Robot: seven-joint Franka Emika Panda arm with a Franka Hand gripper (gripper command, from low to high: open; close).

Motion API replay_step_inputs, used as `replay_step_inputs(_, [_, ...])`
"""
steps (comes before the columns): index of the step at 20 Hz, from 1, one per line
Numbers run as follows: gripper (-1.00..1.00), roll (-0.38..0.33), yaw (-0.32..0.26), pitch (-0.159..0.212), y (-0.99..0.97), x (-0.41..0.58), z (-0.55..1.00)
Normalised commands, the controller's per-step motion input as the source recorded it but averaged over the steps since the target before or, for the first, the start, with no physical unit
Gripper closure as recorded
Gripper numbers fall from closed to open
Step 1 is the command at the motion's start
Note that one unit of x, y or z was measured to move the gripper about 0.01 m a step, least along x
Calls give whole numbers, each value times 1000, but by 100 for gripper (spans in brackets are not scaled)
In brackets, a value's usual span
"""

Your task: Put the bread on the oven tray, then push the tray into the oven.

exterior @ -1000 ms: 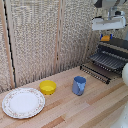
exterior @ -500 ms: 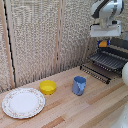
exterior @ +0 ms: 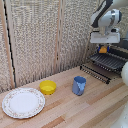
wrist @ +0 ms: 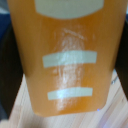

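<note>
The clamp [exterior: 103, 46], a flat white block on the white arm, hangs at the exterior view's upper right, shut on the bread [exterior: 103, 50], a small orange-brown piece just below it. The bread is held in the air a little above the far part of the oven pan [exterior: 107, 63], a dark wire-bar rack sticking out of the oven [exterior: 121, 50] at the exterior view's right edge. In the wrist view the bread [wrist: 70, 55] fills nearly the whole picture, glossy orange; the fingers show dark at both sides there.
On the wooden table stand a blue mug [exterior: 79, 85], a yellow bowl [exterior: 48, 87] and a patterned white plate [exterior: 23, 102] toward the exterior view's left. A white rounded object [exterior: 124, 74] sits at the right edge. A woven screen backs the scene.
The clamp has come down with the bread, from high at the upper right to just above the oven pan. Mug, bowl and plate have not moved.
</note>
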Motion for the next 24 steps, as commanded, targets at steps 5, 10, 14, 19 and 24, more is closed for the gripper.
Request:
replay_step_inputs(5, [100,12,131,0,-429,63,-105])
replay_step_inputs(10, [100,12,130,-1,-483,141,-61])
replay_step_inputs(14, [-100,0,27,-30,-407,19,0])
replay_step_inputs(19, [-100,3,-15,30,-223,-93,-63])
replay_step_inputs(24, [-100,0,-5,6,-38,11,7])
